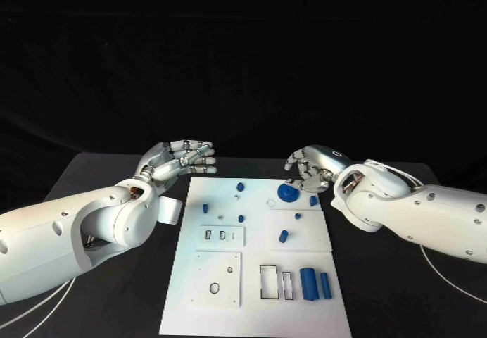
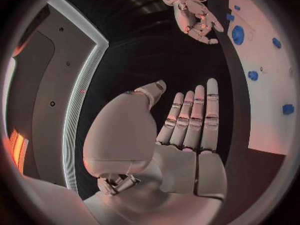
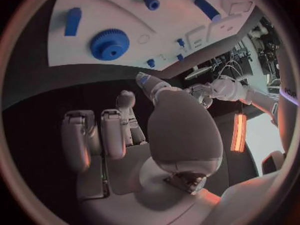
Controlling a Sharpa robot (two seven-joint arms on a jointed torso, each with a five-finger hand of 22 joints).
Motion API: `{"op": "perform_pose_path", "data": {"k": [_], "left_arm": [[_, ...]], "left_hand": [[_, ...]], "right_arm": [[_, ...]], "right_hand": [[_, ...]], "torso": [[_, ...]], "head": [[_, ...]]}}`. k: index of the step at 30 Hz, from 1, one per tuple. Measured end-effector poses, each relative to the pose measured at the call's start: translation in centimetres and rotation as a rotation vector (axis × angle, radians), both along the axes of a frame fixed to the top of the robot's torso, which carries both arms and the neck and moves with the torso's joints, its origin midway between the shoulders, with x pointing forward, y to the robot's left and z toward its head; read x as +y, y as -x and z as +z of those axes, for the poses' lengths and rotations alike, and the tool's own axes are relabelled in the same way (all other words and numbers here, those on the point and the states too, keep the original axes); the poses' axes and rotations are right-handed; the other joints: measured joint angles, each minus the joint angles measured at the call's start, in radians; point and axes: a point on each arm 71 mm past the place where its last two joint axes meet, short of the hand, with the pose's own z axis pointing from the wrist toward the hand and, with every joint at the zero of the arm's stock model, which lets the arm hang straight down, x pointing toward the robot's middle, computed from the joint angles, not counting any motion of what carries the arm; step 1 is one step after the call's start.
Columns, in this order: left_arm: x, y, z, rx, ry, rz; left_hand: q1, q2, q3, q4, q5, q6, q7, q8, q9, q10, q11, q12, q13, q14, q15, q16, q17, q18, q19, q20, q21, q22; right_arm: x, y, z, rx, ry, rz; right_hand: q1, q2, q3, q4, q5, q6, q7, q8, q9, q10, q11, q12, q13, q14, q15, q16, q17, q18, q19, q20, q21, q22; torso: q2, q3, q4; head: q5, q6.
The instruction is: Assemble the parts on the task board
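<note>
The white task board [image 1: 254,289] lies in the middle of the black table. A blue gear [image 1: 289,192] sits near its far edge, also in the right wrist view [image 3: 109,44] and the left wrist view [image 2: 238,34]. My right hand [image 1: 312,167] hovers just behind the gear, fingers bent down and apart, holding nothing; its palm [image 3: 178,130] faces the board. My left hand [image 1: 181,160] is raised off the board's far left corner, its fingers [image 2: 194,120] stretched out and empty. Small blue pegs [image 1: 241,186] [image 1: 205,208] and a blue piece [image 1: 284,236] stand on the board.
Two blue cylinders [image 1: 307,284] [image 1: 326,284] lie near the board's right front, beside a rectangular slot [image 1: 268,282]. White insert plates [image 1: 222,235] [image 1: 217,278] with cut-outs sit on the board's left half. Bare black table runs along both sides of the board.
</note>
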Motion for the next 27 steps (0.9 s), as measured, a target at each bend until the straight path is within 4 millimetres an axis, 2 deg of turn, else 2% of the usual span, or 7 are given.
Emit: {"op": "perform_pose_path", "data": {"k": [2,5,6,7,12,18,27], "left_arm": [[0.0,0.0,0.0,0.001,0.0,0.0],[0.0,0.0,0.0,0.001,0.0,-0.001],[0.1,0.0,0.0,0.001,0.0,-0.001],[0.1,0.0,0.0,0.002,0.0,-0.001],[0.1,0.0,0.0,0.003,0.0,-0.002],[0.1,0.0,-0.1,0.005,0.0,-0.003],[0.1,-0.1,-0.1,0.007,0.0,-0.002]], "left_hand": [[0.0,0.0,0.0,0.0,0.0,0.0,0.0,0.0,0.0,0.0,0.0,0.0,0.0,0.0,0.0,0.0,0.001,0.0,0.0,0.0,0.0,0.0],[0.0,0.0,0.0,0.0,0.0,0.0,0.0,0.0,0.0,0.0,0.0,0.0,0.0,0.0,0.0,0.0,0.001,0.0,0.0,0.0,0.0,0.0],[0.0,0.0,0.0,0.0,0.0,0.0,0.0,0.0,0.0,0.0,0.0,0.0,0.0,0.0,0.0,0.0,0.001,0.0,0.0,0.0,0.0,0.0],[0.0,0.0,0.0,0.0,0.0,0.0,0.0,0.0,0.0,0.0,0.0,0.0,0.0,0.0,0.0,0.0,0.001,0.0,0.0,0.0,0.0,0.0],[0.0,0.0,0.0,0.0,0.0,0.0,0.0,0.0,0.0,0.0,0.0,0.0,0.0,0.0,0.0,0.0,0.001,0.0,0.0,0.0,0.0,0.0],[0.0,0.0,0.0,0.0,0.0,0.0,0.0,0.0,0.0,0.0,0.0,0.0,0.0,0.0,0.0,0.0,0.002,0.0,0.0,0.0,0.0,0.0],[0.0,0.0,0.0,0.0,0.0,0.0,0.0,0.0,0.0,0.0,0.0,0.0,0.0,0.0,0.0,0.0,0.002,0.0,0.0,0.0,0.0,0.0]], "right_arm": [[-0.8,0.0,0.0,0.021,-0.009,-0.018],[-1.6,0.0,-0.2,0.05,-0.013,-0.034],[-1.8,-0.1,-0.3,0.063,-0.012,-0.039],[-1.9,-0.1,-0.4,0.073,-0.01,-0.042],[-1.9,-0.3,-1.2,0.111,0.004,-0.054],[-1.0,-0.8,-2.1,0.136,0.022,-0.062],[-0.2,-1.2,-2.7,0.147,0.04,-0.073]], "right_hand": [[0.0,0.0,-0.011,0.011,-0.004,-0.019,0.008,0.0,0.002,0.072,0.006,0.121,0.144,0.0,0.0,0.034,0.004,0.0,0.0,0.0,0.014,0.0],[0.0,0.0,-0.024,0.024,-0.026,-0.032,0.011,0.0,0.002,0.116,0.012,0.18,0.219,-0.001,0.008,0.054,0.005,-0.001,0.001,0.009,0.028,0.0],[0.0,0.0,-0.027,0.027,-0.028,-0.032,0.011,0.0,0.003,0.128,0.013,0.196,0.239,-0.002,0.01,0.059,0.005,-0.014,0.002,0.01,0.032,0.0],[0.0,0.0,-0.03,0.03,-0.028,-0.032,0.011,0.0,0.003,0.135,0.014,0.206,0.251,-0.002,0.01,0.061,0.005,-0.015,0.002,0.01,0.036,0.0],[-0.002,0.002,-0.031,0.031,-0.028,-0.037,0.016,0.0,0.003,0.137,0.016,0.217,0.268,-0.002,0.01,0.067,0.005,-0.015,0.001,0.01,0.041,0.0],[-0.006,0.006,-0.037,0.037,-0.032,-0.045,0.017,-0.006,0.003,0.14,0.018,0.217,0.272,0.001,0.013,0.067,0.004,-0.015,-0.002,0.013,0.042,0.0],[-0.006,0.006,-0.042,0.037,-0.032,-0.055,0.02,-0.012,0.001,0.14,0.018,0.221,0.273,-0.002,0.017,0.067,0.004,-0.015,0.002,0.017,0.045,0.0]], "torso": [[-0.001,0.0014,-0.0017],[-0.001,0.0028,-0.0029],[-0.001,0.0031,-0.0031],[-0.001,0.0031,-0.0036],[-0.001,0.0032,-0.0042],[0.0,0.0025,-0.0003],[0.002,-0.0005,0.0012]], "head": [[-0.001,0.0],[-0.002,0.0],[-0.003,0.0],[-0.004,0.0],[-0.002,0.004],[0.0,0.006],[0.001,0.0]]}}
